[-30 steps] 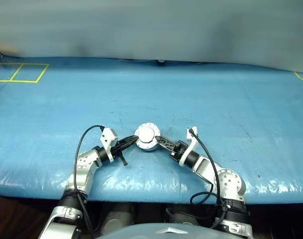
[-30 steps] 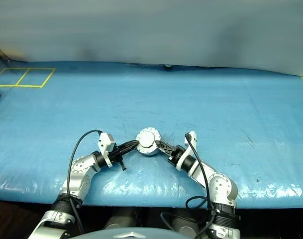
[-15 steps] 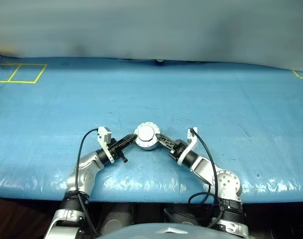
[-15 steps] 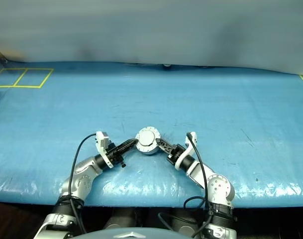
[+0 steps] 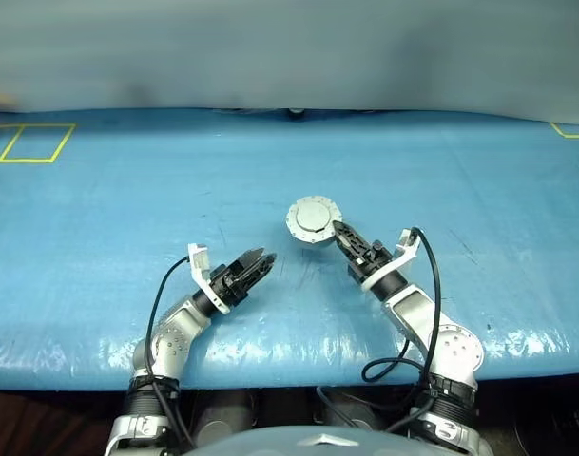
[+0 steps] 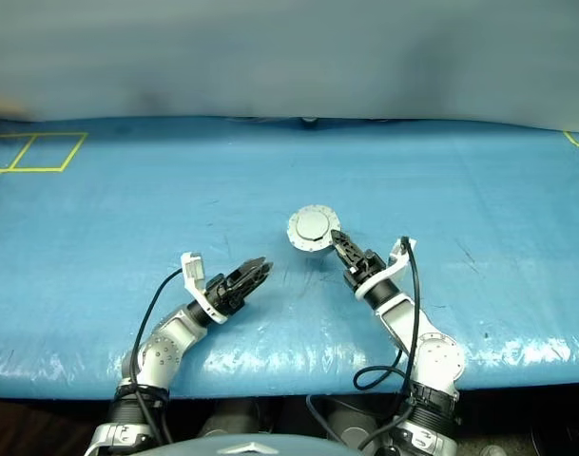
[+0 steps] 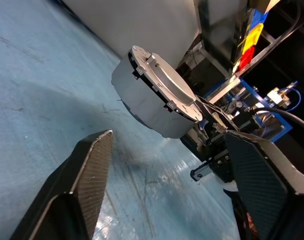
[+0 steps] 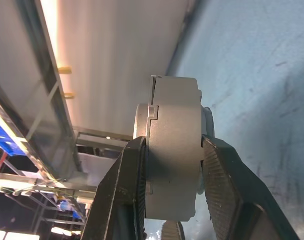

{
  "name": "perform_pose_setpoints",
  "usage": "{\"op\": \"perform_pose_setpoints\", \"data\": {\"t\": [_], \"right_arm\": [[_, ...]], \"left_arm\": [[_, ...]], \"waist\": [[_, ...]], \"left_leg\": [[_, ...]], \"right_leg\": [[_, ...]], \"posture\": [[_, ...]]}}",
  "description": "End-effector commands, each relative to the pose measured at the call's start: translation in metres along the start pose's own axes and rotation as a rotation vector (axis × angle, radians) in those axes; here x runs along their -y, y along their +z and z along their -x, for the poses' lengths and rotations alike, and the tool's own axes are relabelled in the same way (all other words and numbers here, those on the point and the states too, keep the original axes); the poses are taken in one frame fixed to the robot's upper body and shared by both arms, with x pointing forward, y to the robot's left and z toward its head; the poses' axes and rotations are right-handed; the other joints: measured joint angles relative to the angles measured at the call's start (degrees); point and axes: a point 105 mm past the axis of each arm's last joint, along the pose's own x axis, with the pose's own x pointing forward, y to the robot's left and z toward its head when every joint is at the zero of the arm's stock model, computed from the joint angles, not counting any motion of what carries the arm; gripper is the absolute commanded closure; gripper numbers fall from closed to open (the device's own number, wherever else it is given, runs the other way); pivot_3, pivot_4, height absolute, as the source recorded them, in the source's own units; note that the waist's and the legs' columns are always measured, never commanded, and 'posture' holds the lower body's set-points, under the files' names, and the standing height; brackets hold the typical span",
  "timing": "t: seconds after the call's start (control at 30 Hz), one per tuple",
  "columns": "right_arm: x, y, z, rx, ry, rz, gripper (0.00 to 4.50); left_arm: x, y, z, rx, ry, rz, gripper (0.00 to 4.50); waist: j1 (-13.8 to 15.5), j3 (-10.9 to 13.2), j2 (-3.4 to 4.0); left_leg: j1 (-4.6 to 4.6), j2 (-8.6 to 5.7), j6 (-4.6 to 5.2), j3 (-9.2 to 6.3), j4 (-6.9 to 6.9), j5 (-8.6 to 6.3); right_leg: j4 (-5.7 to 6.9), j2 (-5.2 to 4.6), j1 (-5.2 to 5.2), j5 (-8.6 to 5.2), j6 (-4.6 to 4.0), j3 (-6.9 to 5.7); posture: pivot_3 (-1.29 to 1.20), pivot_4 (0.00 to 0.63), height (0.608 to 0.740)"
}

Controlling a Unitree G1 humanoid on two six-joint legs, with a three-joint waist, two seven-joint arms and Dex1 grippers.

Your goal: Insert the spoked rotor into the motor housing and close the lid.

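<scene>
Now the right gripper (image 5: 338, 229) reaches forward and toward the left, its two black fingers clamped on the motor housing (image 5: 314, 220), one finger (image 8: 123, 192) on the lid side and the other across the opposite face. In the right wrist view the housing (image 8: 172, 150) sits between the jaws with its lid (image 8: 154, 107) shut flat against the rim; what lies inside cannot be seen. The housing is over the middle of the blue table (image 5: 108, 228), and whether it touches the surface cannot be told. Well apart on the other side, the left gripper (image 5: 260, 261) points forward and toward the right at the housing, its fingers (image 7: 92, 165) spread wide and holding nothing.
</scene>
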Motion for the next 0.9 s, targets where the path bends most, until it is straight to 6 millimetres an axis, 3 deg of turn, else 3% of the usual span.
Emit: {"op": "perform_pose_setpoints", "data": {"t": [0.03, 0.23, 0.57, 0.9], "right_arm": [[-0.044, -0.004, -0.012, 0.002, 0.19, -0.015, 3.24], [-0.045, -0.02, -0.013, -0.065, 0.187, -0.028, 3.24], [-0.045, -0.051, -0.011, -0.182, 0.189, -0.05, 3.24], [-0.046, -0.057, -0.008, -0.208, 0.196, -0.039, 3.24]], "left_arm": [[0.01, 0.011, -0.005, 0.054, -0.029, 0.078, 0.02], [0.017, 0.007, -0.012, 0.036, -0.054, 0.238, 0.02], [0.021, -0.003, -0.021, 0.0, -0.065, 0.346, 0.02], [0.012, 0.005, -0.027, 0.097, -0.04, 0.418, 0.02]], "waist": [[0.0, 0.0, 0.0], [-0.1, 0.0, 0.0], [0.0, 0.0, -0.01], [0.3, 0.0, -0.01]], "left_leg": [[0.01, 0.0, 0.0, 0.0, 0.01, 0.0], [0.01, 0.0, 0.0, 0.02, 0.05, 0.01], [0.04, 0.0, -0.02, 0.05, 0.09, 0.02], [0.04, 0.0, -0.02, 0.06, 0.12, 0.02]], "right_leg": [[0.01, 0.0, 0.01, 0.0, 0.0, 0.0], [0.02, 0.02, 0.03, 0.0, 0.0, 0.0], [0.04, 0.03, 0.06, 0.01, 0.0, 0.05], [0.04, 0.03, 0.06, 0.02, 0.01, 0.06]], "posture": [[0.0, 0.15, 0.74], [0.0, 0.15, 0.74], [0.0, 0.15, 0.74], [0.0, 0.15, 0.74]]}}
